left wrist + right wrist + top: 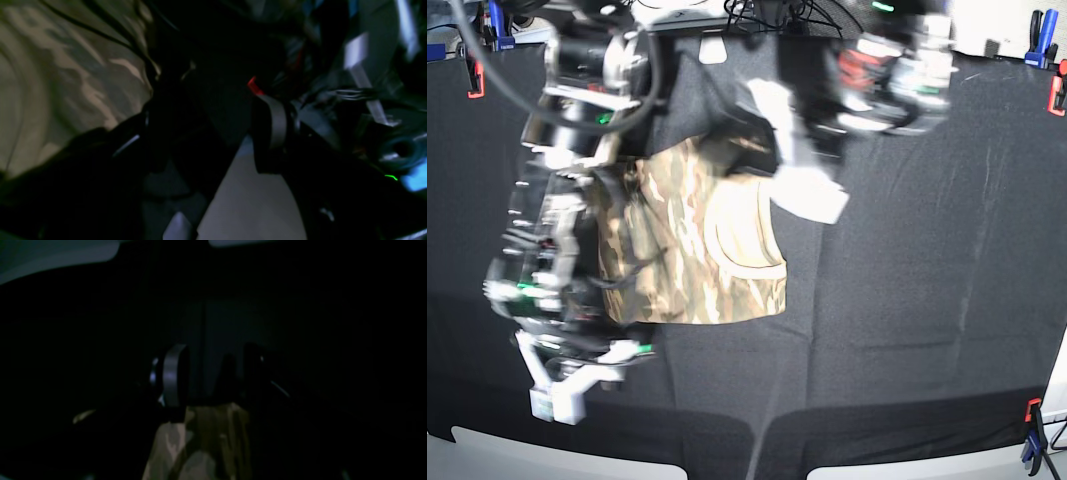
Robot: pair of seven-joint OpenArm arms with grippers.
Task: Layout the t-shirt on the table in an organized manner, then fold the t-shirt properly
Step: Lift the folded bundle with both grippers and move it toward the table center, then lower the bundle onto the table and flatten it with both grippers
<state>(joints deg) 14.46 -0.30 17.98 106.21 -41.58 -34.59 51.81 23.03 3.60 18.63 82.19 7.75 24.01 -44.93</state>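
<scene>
The t-shirt (689,240) is lying mostly flat on the table (927,250); being soft, light cloth, it is probably best pinched at hem corners. The right gripper (213,376) is showing fingers apart; the left gripper (812,190) is blurring, but its fingers are apart too.

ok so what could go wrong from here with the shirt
1. The t-shirt lies mostly flat, its left side hidden under the right arm; that arm could snag the cloth and undo the layout.
2. The left pincer is motion-blurred at the shirt's upper right edge; a fast pass there might drag the top layer askew.
3. Both wrist views are very dark, so any grasp is hard to check.
</scene>
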